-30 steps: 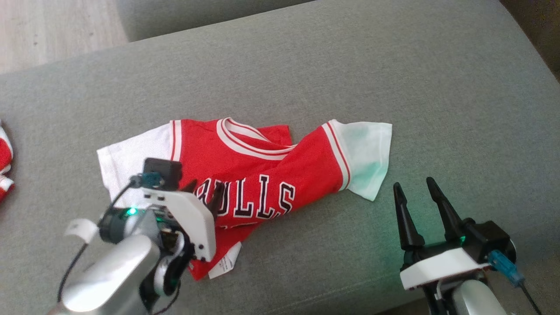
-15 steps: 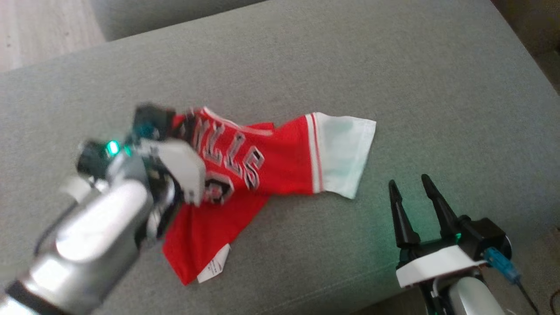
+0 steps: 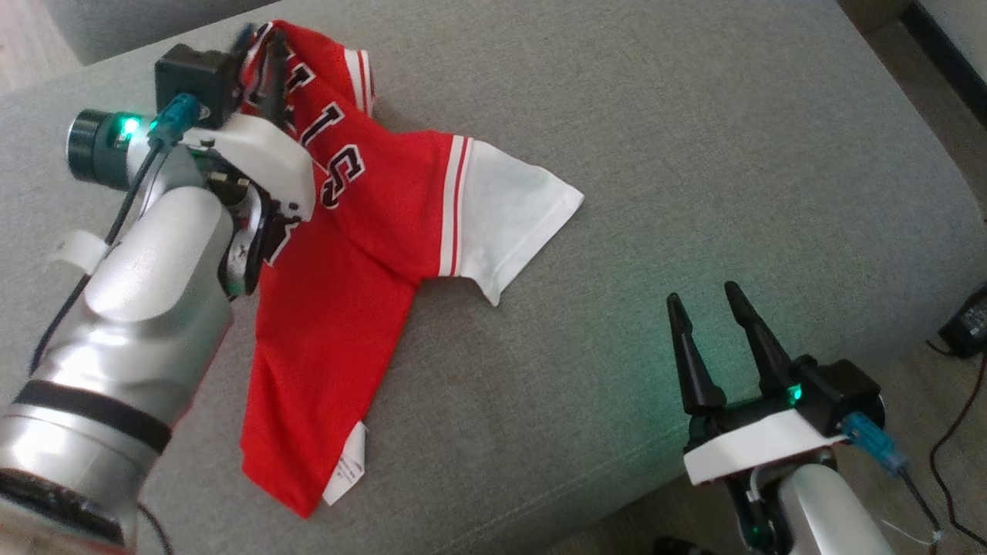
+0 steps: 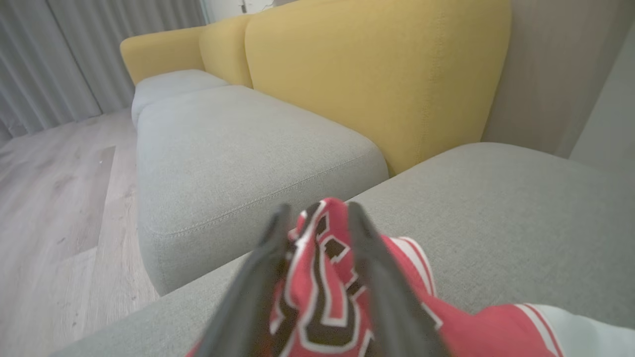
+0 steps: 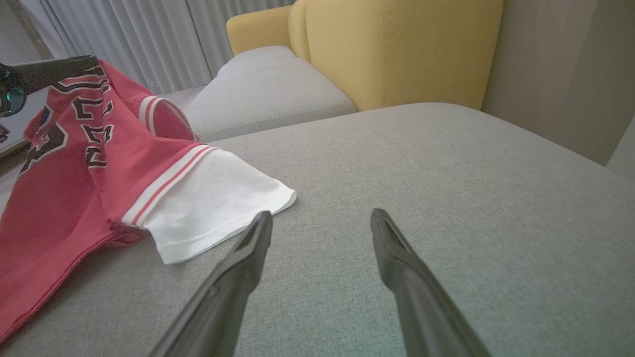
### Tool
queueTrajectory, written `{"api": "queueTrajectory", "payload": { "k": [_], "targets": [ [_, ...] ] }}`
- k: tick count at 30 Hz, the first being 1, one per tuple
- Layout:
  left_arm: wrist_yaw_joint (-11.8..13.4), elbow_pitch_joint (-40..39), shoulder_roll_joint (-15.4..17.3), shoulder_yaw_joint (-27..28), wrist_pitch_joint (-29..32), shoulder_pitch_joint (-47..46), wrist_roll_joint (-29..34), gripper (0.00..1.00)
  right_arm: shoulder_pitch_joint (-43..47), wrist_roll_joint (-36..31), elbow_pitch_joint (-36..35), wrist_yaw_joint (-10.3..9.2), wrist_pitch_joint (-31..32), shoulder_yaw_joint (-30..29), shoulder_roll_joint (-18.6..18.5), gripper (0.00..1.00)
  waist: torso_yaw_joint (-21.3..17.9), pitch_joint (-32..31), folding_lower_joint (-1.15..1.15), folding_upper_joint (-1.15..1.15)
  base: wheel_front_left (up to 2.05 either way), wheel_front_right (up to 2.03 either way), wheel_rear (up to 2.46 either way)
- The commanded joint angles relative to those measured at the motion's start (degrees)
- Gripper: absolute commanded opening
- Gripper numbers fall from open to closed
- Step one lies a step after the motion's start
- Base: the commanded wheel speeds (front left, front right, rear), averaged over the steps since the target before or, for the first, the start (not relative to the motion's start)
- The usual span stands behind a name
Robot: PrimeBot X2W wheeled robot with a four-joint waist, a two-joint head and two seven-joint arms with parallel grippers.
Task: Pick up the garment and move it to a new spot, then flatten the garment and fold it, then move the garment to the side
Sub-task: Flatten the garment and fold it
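**Lifting the garment [image 3: 347, 254]**

The left gripper [image 3: 258, 42] clamped the garment's lettered chest aloft; its length trailed across the grey cushion [image 3: 694, 139] toward the robot. The right gripper [image 3: 703, 295], open and empty, sat nearer the white sleeve [image 3: 509, 223].

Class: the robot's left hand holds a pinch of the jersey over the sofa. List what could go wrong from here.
1. The left hand grips just a small bunch of the jersey, which may slip free when carried.
2. The sleeve and hem rest on the seat; dragging could twist them and make flattening harder.
3. The right hand is open and apart from the jersey, so nothing backs up that grip.
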Motion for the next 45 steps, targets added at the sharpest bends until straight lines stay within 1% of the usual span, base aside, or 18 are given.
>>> {"api": "queueTrajectory", "payload": {
  "k": [1, 2, 5, 6, 11, 16, 20, 24, 27, 32, 39, 45],
  "targets": [
    [0.47, -0.18, 0.17, 4.5, -1.01, -2.52, -0.54, 1.0, -0.66, 0.3, -1.83, 0.44, -0.62, 0.77, -0.25, 1.0, 0.21, -0.02, 0.0, 0.0, 0.0, 0.0, 0.0],
    [0.74, -0.99, -0.65, 5.52, -1.1, -2.02, -0.32, 1.0, -0.46, 0.34, -2.12, 0.44, -0.62, 0.28, -0.25, 1.0, 0.65, -0.1, 0.0, 0.0, 0.0, 0.0, 0.0],
    [1.79, -7.09, -2.38, 9.63, -1.15, 2.04, 1.28, 1.0, 0.16, 0.05, -3.18, 0.44, -0.62, -0.87, -0.25, 1.0, 2.23, -0.58, 0.0, 0.0, 0.0, 0.0, 0.0],
    [1.79, -7.09, -2.38, 9.63, -1.15, 2.04, 1.28, 1.0, 0.16, 0.05, -3.18, 0.44, -0.62, -0.87, -0.25, 1.0, 2.23, -0.58, 0.0, 0.0, 0.0, 0.0, 0.0],
    [3.81, -18.98, -4.16, 16.15, -1.17, 14.1, 4.95, 1.0, 1.89, -1.52, -4.9, 0.44, -0.62, -2.51, -0.25, 1.0, 5.69, -2.71, 0.0, 0.0, 0.0, 0.0, 0.0],
    [4.73, -28.46, -5.92, 19.87, -1.17, 27.91, 8.25, 1.0, 3.84, -3.59, -5.5, 0.44, -0.62, -4.82, -0.25, 1.0, 9.53, -6.07, 0.0, 0.0, 0.0, 0.0, 0.0],
    [5.06, -32.9, -7.19, 20.89, -1.18, 37.9, 10.68, 1.0, 5.63, -4.84, -5.4, 0.44, -0.62, -7.41, -0.25, 1.0, 12.54, -8.8, 0.0, 0.0, 0.0, 0.0, 0.0],
    [5.64, -34.67, -8.31, 22.18, -1.18, 46.29, 12.17, 1.0, 7.49, -5.86, -5.23, 0.44, -0.62, -9.49, -0.25, 1.0, 15.13, -11.33, 0.0, 0.0, 0.0, 0.0, 0.0],
    [5.6, -35.18, -9.18, 23.64, -1.18, 51.34, 12.92, 1.0, 8.75, -6.19, -5.02, 0.44, -0.62, -10.65, -0.25, 1.0, 16.64, -13.19, 0.0, 0.0, 0.0, 0.0, 0.0],
    [3.97, -36.95, -10.53, 26.53, -1.18, 57.42, 15.4, 1.0, 10.4, -7.21, -4.59, 0.44, -0.62, -11.91, -0.25, 1.0, 18.79, -14.98, 0.0, 0.0, 0.0, 0.0, 0.0],
    [-1.14, -38.18, -11.62, 30.04, -1.18, 61.76, 20.34, 1.0, 11.49, -7.7, -2.36, 0.44, -0.62, -12.46, -0.25, 1.0, 20.88, -16.58, 0.0, 0.0, 0.0, 0.0, 0.0],
    [-3.86, -38.28, -13.01, 32.75, -1.18, 63.89, 23.35, 1.0, 11.49, -7.19, -1.45, 0.44, -0.62, -12.71, -0.25, 1.0, 21.4, -17.3, 0.0, 0.0, 0.0, 0.0, 0.0]
  ]
}}
